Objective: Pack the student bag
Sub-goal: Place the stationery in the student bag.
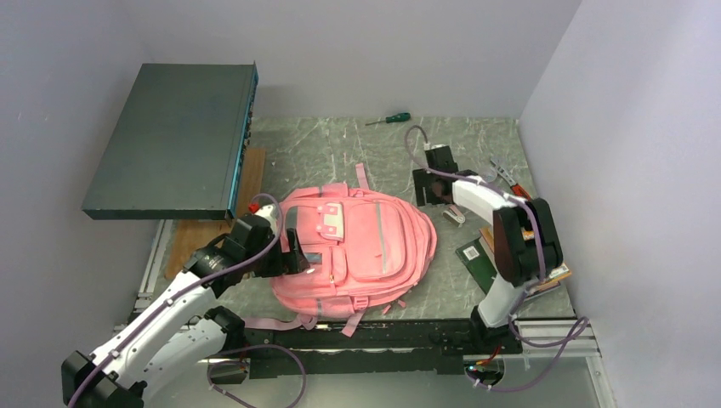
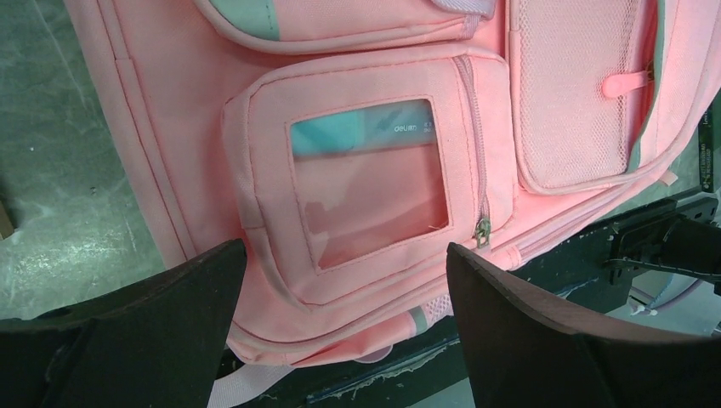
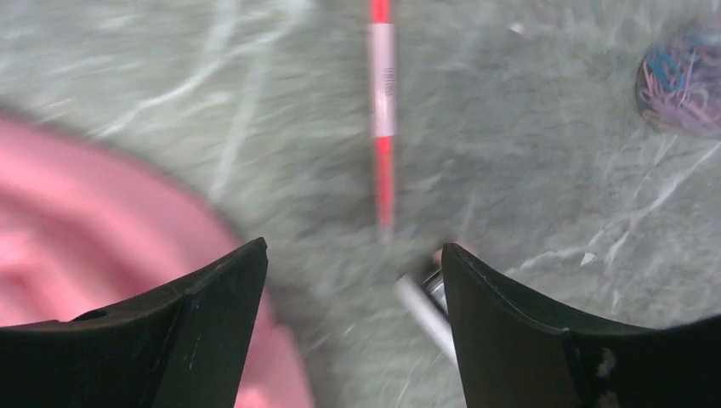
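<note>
Top view. Pink student bag flat on the green marbled table, front pockets up, straps trailing toward the near edge. At its left flank, left gripper; off its far right corner, right gripper, over small loose items. Green-handled screwdriver well apart at the back.

Left wrist. Fingers spread wide, nothing between, poised over the windowed front pocket, zipper pull at its lower right corner. Likely job: steady or open the bag while the other arm fetches. Better to pinch fabric beside the zip than the clear window.

Right wrist. Jaws apart and empty, red-and-white pen lying just ahead of the gap, pink bag edge at left. For a clean pick: straddle the pen across its length, go low, close mid-shaft. Heavily blurred. Pale slim thing by the right fingertip not identifiable; tangled coloured bundle cut off by the frame. Main compartment opening not visible in any view.
</note>
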Tool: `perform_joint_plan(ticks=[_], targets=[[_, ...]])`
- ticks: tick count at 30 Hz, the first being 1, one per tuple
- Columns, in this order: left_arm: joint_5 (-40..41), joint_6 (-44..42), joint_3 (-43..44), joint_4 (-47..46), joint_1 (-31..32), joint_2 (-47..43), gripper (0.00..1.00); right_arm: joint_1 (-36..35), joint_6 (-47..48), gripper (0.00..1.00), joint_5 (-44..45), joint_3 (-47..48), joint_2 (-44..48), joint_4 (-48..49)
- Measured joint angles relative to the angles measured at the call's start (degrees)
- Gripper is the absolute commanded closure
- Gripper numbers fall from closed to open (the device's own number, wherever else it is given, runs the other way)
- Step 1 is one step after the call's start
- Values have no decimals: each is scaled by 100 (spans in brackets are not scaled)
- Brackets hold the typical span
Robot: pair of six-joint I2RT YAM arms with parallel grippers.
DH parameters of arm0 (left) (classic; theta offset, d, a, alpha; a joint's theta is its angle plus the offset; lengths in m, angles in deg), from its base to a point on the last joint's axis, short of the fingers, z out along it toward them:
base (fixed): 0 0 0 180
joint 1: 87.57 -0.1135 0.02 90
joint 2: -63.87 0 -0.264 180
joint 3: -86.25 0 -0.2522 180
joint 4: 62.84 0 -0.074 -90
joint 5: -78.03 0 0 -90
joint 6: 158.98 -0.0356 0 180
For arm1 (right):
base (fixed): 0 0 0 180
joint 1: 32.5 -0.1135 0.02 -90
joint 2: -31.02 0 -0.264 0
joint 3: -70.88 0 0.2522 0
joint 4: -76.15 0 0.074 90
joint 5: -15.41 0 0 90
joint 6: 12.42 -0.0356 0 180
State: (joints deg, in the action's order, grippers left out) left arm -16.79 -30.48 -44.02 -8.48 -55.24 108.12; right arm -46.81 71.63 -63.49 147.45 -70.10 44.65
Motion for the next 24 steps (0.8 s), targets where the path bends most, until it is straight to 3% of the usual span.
perform_joint_plan(ticks=[2, 8, 11, 15, 18, 24], targets=[[2, 0, -2, 24, 0, -20, 7, -376, 107, 21, 195, -92, 452, -103], [-7, -4, 232, 310, 0, -105, 10, -2476, 251, 26, 339, -404, 2293, 155], [-105, 4, 393, 299, 0, -107, 12, -3620, 518, 26, -354, -1390, 3161, 1121], [-466, 116, 275, 55, 0, -140, 18, -4935, 1580, 28, -1325, -3241, 3773, 2682], [-809, 254, 42, -219, 0, -136, 23, -5204, 2391, 31, -1812, -3873, 3517, 3241], [-1187, 315, -103, -404, 0, -15, 30, -5243, 3810, 35, -2271, -3906, 2977, 4380]])
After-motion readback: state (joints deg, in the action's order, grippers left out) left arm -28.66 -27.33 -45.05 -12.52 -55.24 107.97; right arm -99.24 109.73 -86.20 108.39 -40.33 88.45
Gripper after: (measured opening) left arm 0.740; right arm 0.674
